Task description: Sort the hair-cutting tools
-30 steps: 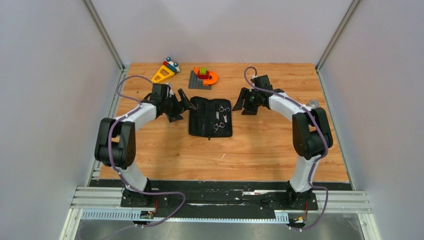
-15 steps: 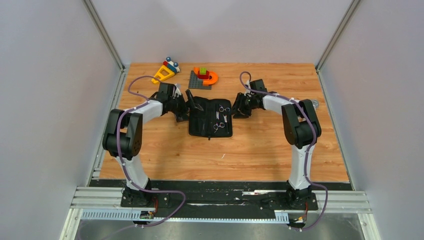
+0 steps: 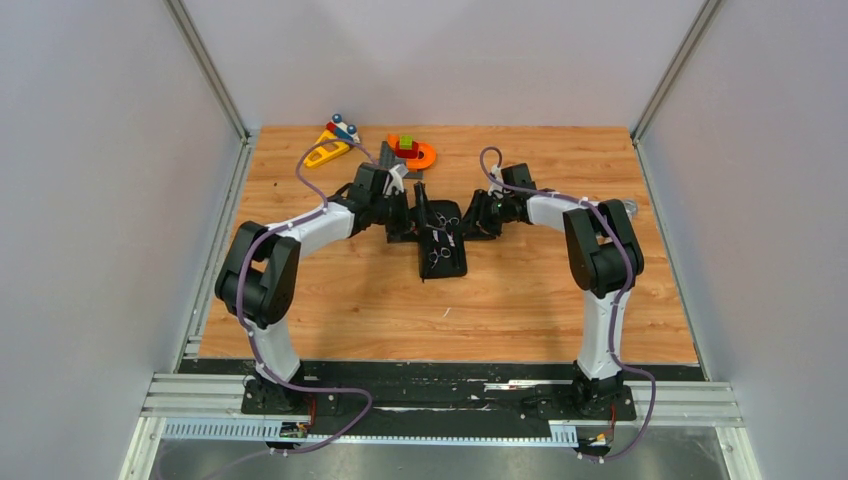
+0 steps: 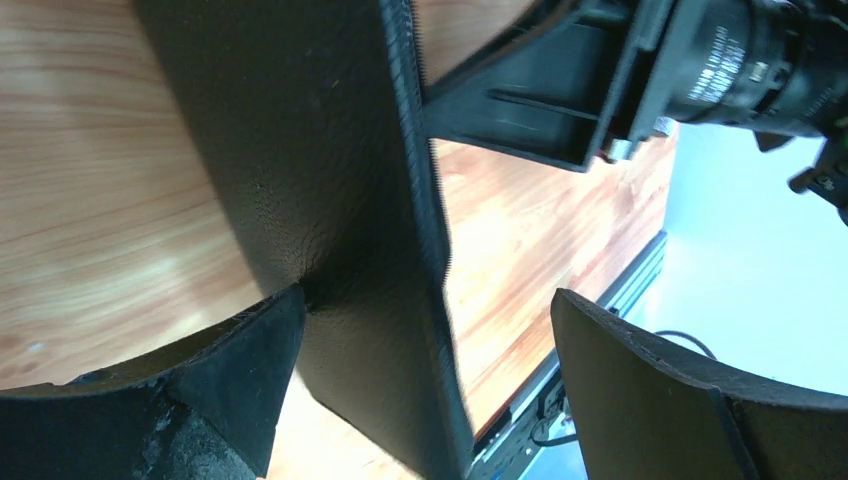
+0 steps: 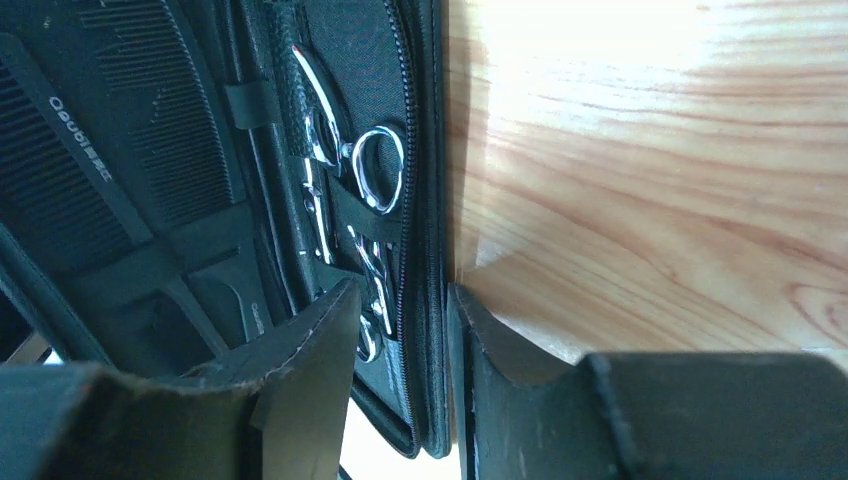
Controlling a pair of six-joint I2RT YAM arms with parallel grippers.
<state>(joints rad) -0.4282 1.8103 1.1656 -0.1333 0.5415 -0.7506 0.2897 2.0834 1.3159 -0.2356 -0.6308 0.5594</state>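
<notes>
A black zip case (image 3: 443, 262) lies mid-table with its left flap (image 4: 320, 180) lifted upright. Two silver scissors (image 3: 440, 228) sit strapped in its right half, also seen in the right wrist view (image 5: 352, 160). The black comb (image 5: 70, 130) lies inside the case on the left. My left gripper (image 3: 413, 212) is open, straddling the raised flap (image 4: 425, 300), and its left finger (image 4: 250, 360) presses the flap's outer face. My right gripper (image 3: 476, 218) is closed narrowly on the case's right zipper edge (image 5: 400, 290).
Colourful toy blocks on a grey plate (image 3: 408, 153) and a yellow toy (image 3: 328, 150) stand at the back, just behind my left gripper. A clear tube (image 3: 628, 207) lies at the right table edge. The right arm's wrist (image 4: 640, 80) shows beyond the flap.
My left gripper has swept right, lifting the case's left flap from flat to upright. My right gripper has moved left onto the case's right edge and narrowed.
</notes>
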